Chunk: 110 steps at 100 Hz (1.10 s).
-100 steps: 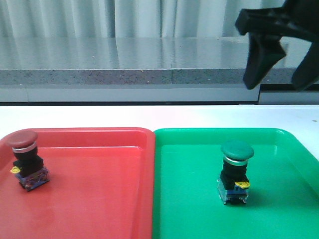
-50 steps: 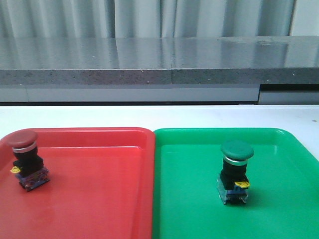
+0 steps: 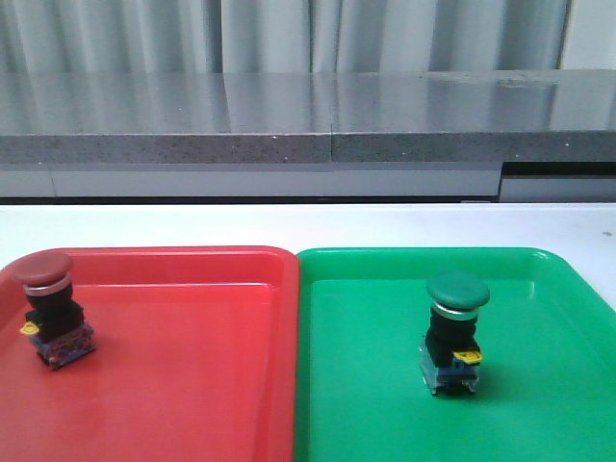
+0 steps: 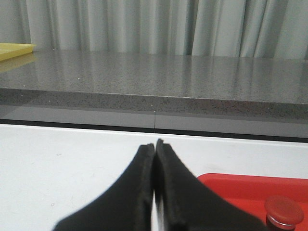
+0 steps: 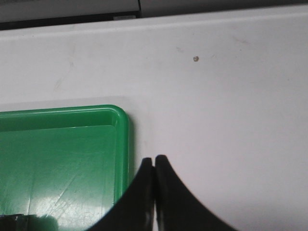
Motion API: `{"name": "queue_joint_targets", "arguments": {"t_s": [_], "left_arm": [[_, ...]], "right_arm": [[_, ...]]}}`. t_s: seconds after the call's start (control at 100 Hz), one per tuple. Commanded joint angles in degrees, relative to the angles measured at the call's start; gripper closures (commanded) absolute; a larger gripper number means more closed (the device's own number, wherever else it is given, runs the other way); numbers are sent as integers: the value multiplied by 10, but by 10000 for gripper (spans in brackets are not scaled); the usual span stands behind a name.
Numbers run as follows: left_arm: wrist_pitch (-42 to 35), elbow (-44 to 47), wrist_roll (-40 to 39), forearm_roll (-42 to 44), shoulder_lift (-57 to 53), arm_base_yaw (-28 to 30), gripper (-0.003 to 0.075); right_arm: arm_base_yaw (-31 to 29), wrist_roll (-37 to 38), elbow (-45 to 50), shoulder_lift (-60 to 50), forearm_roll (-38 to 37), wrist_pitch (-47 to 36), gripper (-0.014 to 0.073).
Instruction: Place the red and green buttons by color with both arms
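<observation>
The red button (image 3: 53, 308) stands upright at the left end of the red tray (image 3: 192, 385); its dark red cap (image 4: 284, 210) also shows in the left wrist view. Inside the green tray (image 3: 539, 385) the green button (image 3: 455, 330) stands upright. Neither arm appears in the front view. My left gripper (image 4: 155, 144) is shut with nothing in it, over the white table beside the red tray's corner (image 4: 240, 185). Just outside the green tray's corner (image 5: 118, 120), my right gripper (image 5: 154, 160) is shut and holds nothing.
The two trays sit side by side on a white table (image 3: 308, 226). A grey stone counter (image 3: 289, 125) with curtains behind it runs along the far side. A yellow tray edge (image 4: 14, 48) lies on that counter.
Earlier the right arm hung at the upper right of the front view; it has since left that view. Both buttons have stayed where they were.
</observation>
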Motion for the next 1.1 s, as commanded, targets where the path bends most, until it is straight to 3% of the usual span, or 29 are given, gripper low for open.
{"name": "queue_joint_targets", "arguments": {"t_s": [0.0, 0.31, 1.09], "left_arm": [[-44, 7, -2, -2, -18, -1, 741], [-44, 7, -2, -2, -18, -1, 741], [-44, 7, -2, -2, -18, -1, 741]], "right_arm": [[-3, -5, 9, -30, 2, -66, 658], [-3, -5, 89, -132, 2, -116, 658], [-3, -5, 331, -527, -5, -261, 658]]}}
